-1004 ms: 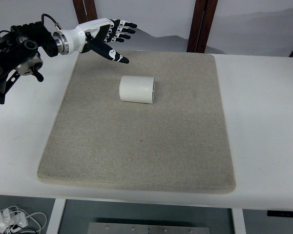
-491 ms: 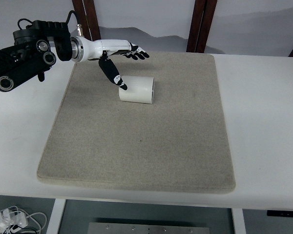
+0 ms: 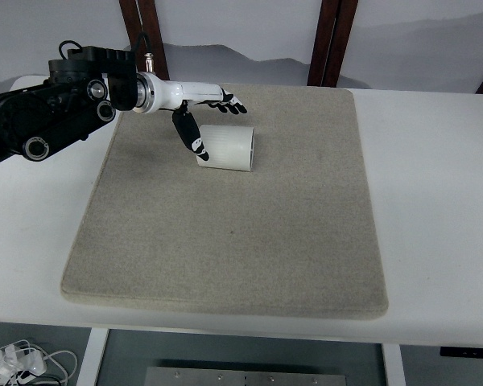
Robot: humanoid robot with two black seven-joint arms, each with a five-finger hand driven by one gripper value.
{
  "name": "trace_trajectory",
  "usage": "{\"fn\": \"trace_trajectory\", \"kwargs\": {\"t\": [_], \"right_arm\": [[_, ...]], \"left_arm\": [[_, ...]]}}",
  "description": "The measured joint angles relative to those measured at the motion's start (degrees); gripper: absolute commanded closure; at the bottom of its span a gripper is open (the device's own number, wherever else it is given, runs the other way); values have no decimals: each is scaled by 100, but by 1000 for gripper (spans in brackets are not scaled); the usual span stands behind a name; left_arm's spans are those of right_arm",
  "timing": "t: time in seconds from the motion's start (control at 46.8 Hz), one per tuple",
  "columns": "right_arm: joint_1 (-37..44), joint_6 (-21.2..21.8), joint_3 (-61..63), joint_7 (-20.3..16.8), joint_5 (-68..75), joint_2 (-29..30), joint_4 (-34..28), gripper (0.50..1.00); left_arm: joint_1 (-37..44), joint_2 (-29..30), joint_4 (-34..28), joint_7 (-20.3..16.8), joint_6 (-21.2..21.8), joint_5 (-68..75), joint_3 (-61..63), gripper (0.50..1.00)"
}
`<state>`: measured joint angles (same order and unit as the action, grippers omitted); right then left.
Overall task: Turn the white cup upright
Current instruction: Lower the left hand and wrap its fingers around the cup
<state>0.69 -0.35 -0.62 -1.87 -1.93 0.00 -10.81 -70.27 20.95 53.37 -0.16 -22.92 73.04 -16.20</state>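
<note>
We note the black left arm (image 3: 44, 112) entering from the picture's left edge at about the ten o'clock corner of the view, above the white table (image 3: 435, 209). Its white-and-black left robot hand (image 3: 203, 112) reaches out over the far left part of the grey-beige felt mat (image 3: 225, 233). We find the fingers spread and holding nothing: four point toward three o'clock above the cup, and the thumb (image 3: 191, 137) hangs down toward five o'clock, its tip at the cup's left end. We cannot tell whether it touches. The white ribbed cylindrical cup (image 3: 225, 148) lies on its side on the mat, at about twelve o'clock from the mat's centre, axis running left to right. Two dark brown wooden posts (image 3: 330, 40) stand behind the table at eleven and one o'clock.
</note>
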Motion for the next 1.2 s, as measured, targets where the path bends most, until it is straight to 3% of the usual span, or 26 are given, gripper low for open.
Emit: {"fn": "trace_trajectory", "kwargs": {"t": [0.385, 1.197], "right_arm": [[1, 0, 0, 0, 0, 0, 0, 548], [1, 0, 0, 2, 0, 0, -1, 548]], "left_arm": [[64, -578, -671, 0, 202, 115, 10, 506], [130, -776, -780, -1, 245, 209, 47, 514]]}}
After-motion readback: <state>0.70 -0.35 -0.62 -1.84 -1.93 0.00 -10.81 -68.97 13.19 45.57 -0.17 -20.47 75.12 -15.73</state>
